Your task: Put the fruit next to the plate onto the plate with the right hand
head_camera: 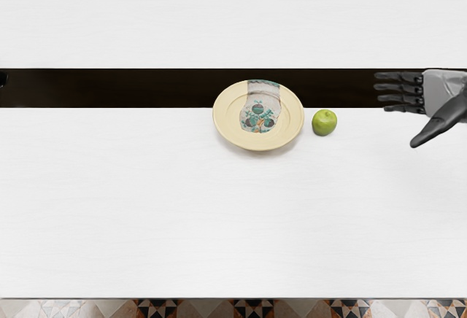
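Observation:
A small green apple rests on the white table just to the right of a cream plate painted with a blue-green motif. My right hand comes in from the right edge, well to the right of the apple and slightly farther back. Its dark fingers stretch out straight toward the left, its thumb angles downward, and it holds nothing. Only a tiny dark bit of the left hand shows at the left edge.
A dark gap runs across the picture between the near white table and a second white surface behind it. The plate's far rim overhangs this gap. Patterned floor tiles show below the table's front edge.

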Controlling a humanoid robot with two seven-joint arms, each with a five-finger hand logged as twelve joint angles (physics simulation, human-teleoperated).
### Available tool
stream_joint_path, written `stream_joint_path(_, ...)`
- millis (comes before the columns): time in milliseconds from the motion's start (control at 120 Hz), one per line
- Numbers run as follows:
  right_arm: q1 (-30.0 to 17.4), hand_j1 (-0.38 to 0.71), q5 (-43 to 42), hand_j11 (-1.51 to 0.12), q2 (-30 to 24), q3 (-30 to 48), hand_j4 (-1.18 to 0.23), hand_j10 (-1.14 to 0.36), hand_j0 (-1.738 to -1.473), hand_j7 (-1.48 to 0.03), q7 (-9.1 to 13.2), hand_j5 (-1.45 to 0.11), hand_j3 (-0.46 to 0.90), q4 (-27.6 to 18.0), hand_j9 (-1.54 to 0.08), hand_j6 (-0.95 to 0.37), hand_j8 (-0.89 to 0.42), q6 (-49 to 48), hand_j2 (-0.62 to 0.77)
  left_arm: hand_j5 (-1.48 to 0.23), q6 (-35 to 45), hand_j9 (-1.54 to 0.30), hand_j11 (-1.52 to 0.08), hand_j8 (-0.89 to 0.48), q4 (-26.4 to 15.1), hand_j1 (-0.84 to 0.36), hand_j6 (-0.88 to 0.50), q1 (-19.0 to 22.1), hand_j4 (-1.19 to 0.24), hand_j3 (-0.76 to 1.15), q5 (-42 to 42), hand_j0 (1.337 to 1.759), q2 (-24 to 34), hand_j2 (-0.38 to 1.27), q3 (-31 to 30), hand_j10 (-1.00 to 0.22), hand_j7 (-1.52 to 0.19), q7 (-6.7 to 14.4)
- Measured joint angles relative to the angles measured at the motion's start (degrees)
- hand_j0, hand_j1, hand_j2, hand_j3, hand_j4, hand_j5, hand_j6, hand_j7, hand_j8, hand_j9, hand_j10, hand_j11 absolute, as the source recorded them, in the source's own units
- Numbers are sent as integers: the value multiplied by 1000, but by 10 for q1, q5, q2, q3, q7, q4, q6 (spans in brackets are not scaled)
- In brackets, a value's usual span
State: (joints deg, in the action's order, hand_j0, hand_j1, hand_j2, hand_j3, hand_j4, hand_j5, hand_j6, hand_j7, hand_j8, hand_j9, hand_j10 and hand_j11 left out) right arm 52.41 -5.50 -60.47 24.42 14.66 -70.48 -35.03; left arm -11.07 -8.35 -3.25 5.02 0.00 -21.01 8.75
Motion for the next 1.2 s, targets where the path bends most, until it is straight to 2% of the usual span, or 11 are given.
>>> stream_joint_path(142, 13, -307, -32, -47, 21, 1, -37, -37, -1658, -47, 4, -47, 0, 15, -47, -37, -37, 10, -6, -304, 0, -304, -304, -234, 0, 69, -234, 0, -234, 0, 0, 1658, 0, 47, 0, -234, -304, 0)
stream_joint_path(250, 29, -308, -70, -47, 31, 1, -37, -37, -1658, -47, 28, -47, 0, 14, -47, -37, -37, 70, -6, -304, 0, -304, -304, -234, 0, 69, -234, 0, -234, 0, 0, 1658, 0, 47, 0, -234, -304, 0)
stream_joint_path(408, 67, -309, -233, -45, 77, 0, -36, -36, -1658, -45, 42, -45, 0, 12, -45, -37, -37, 149, -6, -304, 0, -304, -304, -234, 0, 69, -234, 0, -234, 0, 0, 1658, 0, 47, 0, -234, -304, 0)
stream_joint_path(550, 76, -317, -319, -36, 111, -3, -30, -30, -1658, -36, 47, -36, 0, -16, -36, -31, -31, 235, -4, -304, 0, -304, -304, -234, 0, 69, -234, 0, -234, 0, 0, 1658, 0, 47, 0, -234, -304, 0)
stream_joint_path(583, 76, -317, -341, -37, 122, -4, -31, -31, -1658, -37, 59, -37, 0, -22, -37, -32, -31, 251, -4, -304, 0, -304, -304, -234, 0, 69, -234, 0, -234, 0, 0, 1658, 0, 47, 0, -234, -304, 0)
stream_joint_path(683, 76, -293, -388, -63, 161, -5, -51, -51, -1658, -62, 115, -63, 0, -35, -63, -53, -52, 284, -8, -304, 0, -304, -304, -234, 0, 69, -234, 0, -234, 0, 0, 1658, 0, 47, 0, -234, -304, 0)
stream_joint_path(808, 70, -243, -441, -117, 199, -17, -93, -93, -1658, -117, 145, -117, 0, -41, -117, -95, -94, 324, -16, -303, 0, -303, -304, -234, 0, 69, -234, 0, -234, 0, 0, 1658, 0, 47, 0, -233, -303, 0)
stream_joint_path(1000, 63, -204, -515, -160, 244, -54, -127, -126, -1658, -160, 156, -160, 0, -44, -160, -128, -127, 409, -22, -303, 0, -303, -303, -233, 0, 69, -233, 0, -234, 0, 0, 1658, 0, 47, 0, -233, -303, 0)
stream_joint_path(1200, 61, -182, -545, -183, 269, -73, -144, -144, -1658, -183, 158, -184, 0, -45, -183, -146, -145, 438, -26, -303, 0, -304, -304, -233, 0, 69, -233, 0, -234, 0, 0, 1658, 0, 47, 0, -233, -304, 0)
